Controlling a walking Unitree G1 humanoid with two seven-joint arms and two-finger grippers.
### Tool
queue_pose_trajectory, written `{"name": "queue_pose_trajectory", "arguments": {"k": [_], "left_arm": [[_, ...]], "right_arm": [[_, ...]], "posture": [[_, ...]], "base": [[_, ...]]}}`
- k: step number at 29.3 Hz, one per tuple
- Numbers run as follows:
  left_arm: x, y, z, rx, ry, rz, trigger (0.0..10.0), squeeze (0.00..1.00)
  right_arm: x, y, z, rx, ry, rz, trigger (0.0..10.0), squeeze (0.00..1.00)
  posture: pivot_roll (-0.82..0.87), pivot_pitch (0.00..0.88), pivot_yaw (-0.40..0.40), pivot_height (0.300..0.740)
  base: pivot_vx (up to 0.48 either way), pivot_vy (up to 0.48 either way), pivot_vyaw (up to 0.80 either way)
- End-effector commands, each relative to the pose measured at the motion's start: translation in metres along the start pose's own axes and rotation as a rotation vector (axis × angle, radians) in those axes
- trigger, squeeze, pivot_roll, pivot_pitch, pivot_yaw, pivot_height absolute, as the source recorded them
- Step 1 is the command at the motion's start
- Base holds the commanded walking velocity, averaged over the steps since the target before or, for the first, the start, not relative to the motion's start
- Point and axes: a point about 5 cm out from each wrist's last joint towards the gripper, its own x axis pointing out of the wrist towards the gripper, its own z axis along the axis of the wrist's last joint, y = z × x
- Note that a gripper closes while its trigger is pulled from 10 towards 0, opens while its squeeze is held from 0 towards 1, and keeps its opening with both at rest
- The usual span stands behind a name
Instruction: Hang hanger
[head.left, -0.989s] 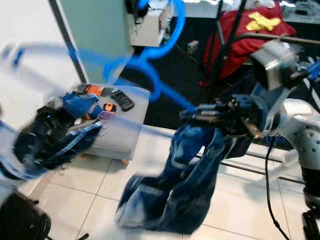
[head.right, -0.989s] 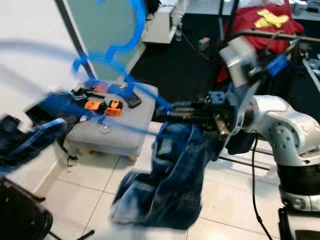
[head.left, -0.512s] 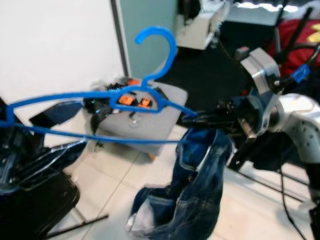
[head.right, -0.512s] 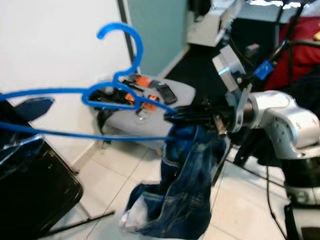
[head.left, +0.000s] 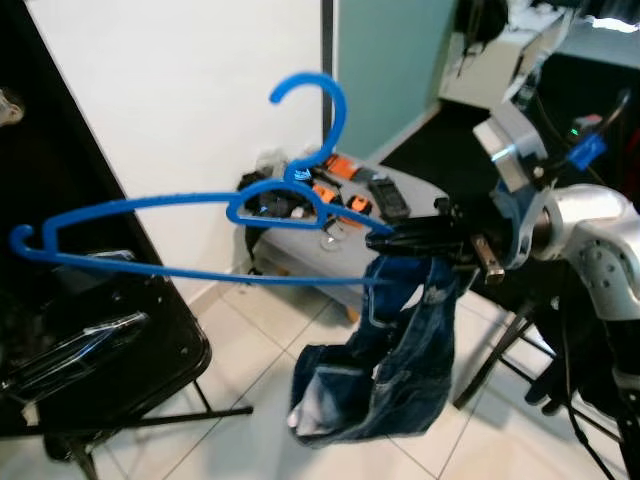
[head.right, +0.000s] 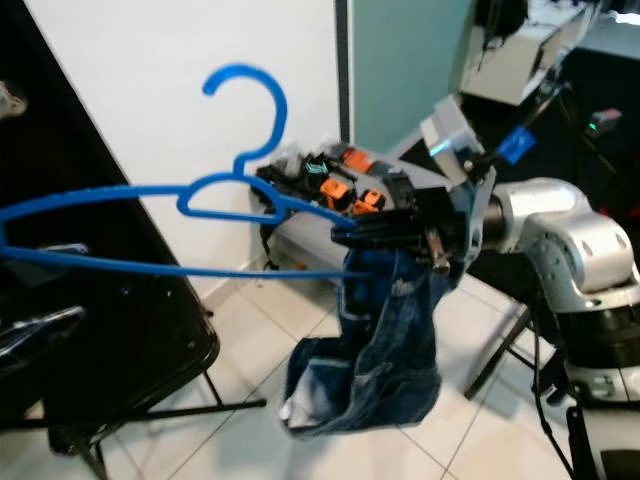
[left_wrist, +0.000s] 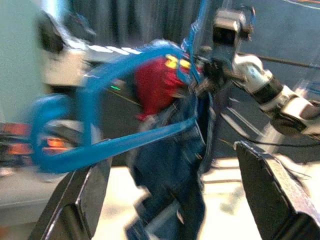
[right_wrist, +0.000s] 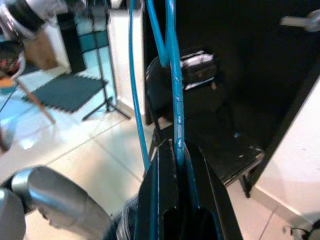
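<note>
White wall (head.left: 190, 90) and tiled floor (head.left: 250, 440) ahead. Your right hand (head.left: 385, 238) pinches the blue hanger (head.left: 200, 235) by one end, jeans (head.left: 390, 360) draped below it. You're mid-carry; next, find a rail for the hook. The left hand (left_wrist: 170, 195) gapes wide.

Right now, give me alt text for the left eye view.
The right gripper holds a blue hanger by one end, level, with jeans draped below. Behind are a white wall, a grey stool bearing small items, and a black chair.
</note>
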Motion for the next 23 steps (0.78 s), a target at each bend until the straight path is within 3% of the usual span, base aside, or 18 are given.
{"name": "queue_pose_trajectory", "arguments": {"k": [1,2,6,9,13,18,22,23], "left_arm": [[-0.001,-0.002,0.02,0.077,-0.019,-0.028,10.0,0.0],[-0.002,-0.004,0.03,0.108,-0.051,-0.038,10.0,0.0],[-0.002,-0.004,0.03,0.108,-0.051,-0.038,10.0,0.0],[-0.003,-0.006,0.06,0.207,-0.106,-0.064,10.0,0.0],[-0.004,-0.005,0.06,0.213,-0.084,-0.058,10.0,0.0],[0.005,-0.003,0.027,0.141,-0.027,-0.023,10.0,0.0],[0.01,-0.005,0.019,0.121,-0.032,-0.036,10.0,0.0],[0.018,-0.007,0.01,0.099,-0.01,-0.069,10.0,0.0]], "right_arm": [[0.0,-0.001,-0.002,-0.038,0.065,-0.004,10.0,0.0],[0.0,-0.003,-0.006,-0.047,0.102,-0.006,10.0,0.0],[0.0,-0.003,-0.006,-0.047,0.102,-0.006,10.0,0.0],[0.004,-0.005,-0.012,-0.07,0.175,0.009,10.0,0.0],[0.009,-0.005,-0.017,-0.081,0.207,0.02,10.0,0.0],[0.024,-0.002,-0.028,-0.078,0.236,0.056,10.0,0.0],[0.027,0.001,-0.033,-0.079,0.262,0.084,10.0,0.0],[0.033,0.004,-0.038,-0.092,0.297,0.122,10.0,0.0]], "posture": [[-0.11,0.085,0.012,0.74],[-0.11,0.085,0.012,0.74],[-0.11,0.085,0.012,0.74],[-0.1,0.078,0.013,0.74],[-0.09,0.071,0.011,0.74],[-0.09,0.057,0.006,0.74],[-0.09,0.052,0.006,0.74],[-0.08,0.044,0.005,0.74]], "base": [[0.0,0.0,0.77],[0.0,0.0,0.77],[0.0,0.0,0.77],[0.0,0.0,0.77],[0.0,0.0,0.77],[0.0,0.0,0.77],[0.0,0.0,0.77],[0.0,0.0,0.77]]}}
